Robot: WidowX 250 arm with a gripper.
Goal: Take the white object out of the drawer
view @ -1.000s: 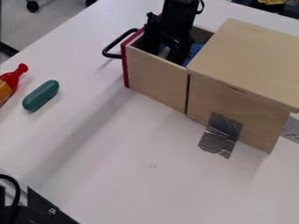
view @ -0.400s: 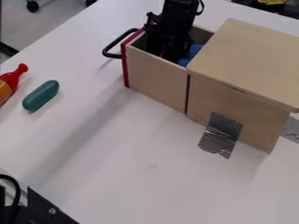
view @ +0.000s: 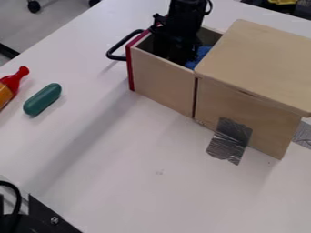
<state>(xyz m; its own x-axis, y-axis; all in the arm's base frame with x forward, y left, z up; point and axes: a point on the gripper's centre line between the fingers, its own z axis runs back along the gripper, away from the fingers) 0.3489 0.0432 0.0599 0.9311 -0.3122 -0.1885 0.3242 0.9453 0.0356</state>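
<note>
In the camera view, the black two-finger gripper (view: 178, 55) is positioned inside the open-topped wooden drawer (view: 161, 82) with a red front, towards the white table's (view: 121, 159) far edge; whether it is open or closed cannot be told. The white object is presumably held within the drawer. Once grasped securely, it should be lifted straight up, with the drawer's rims and the pale wooden cabinet (view: 261, 59) avoided. Room for placing is offered between drawer and green capsule-shaped object (view: 42, 99).

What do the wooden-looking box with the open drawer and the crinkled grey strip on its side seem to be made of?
The pale box looks like smooth wood or plywood, judging by its tan, flat panels. The wrinkled grey strip is probably tape, given its creased sheen.
</note>
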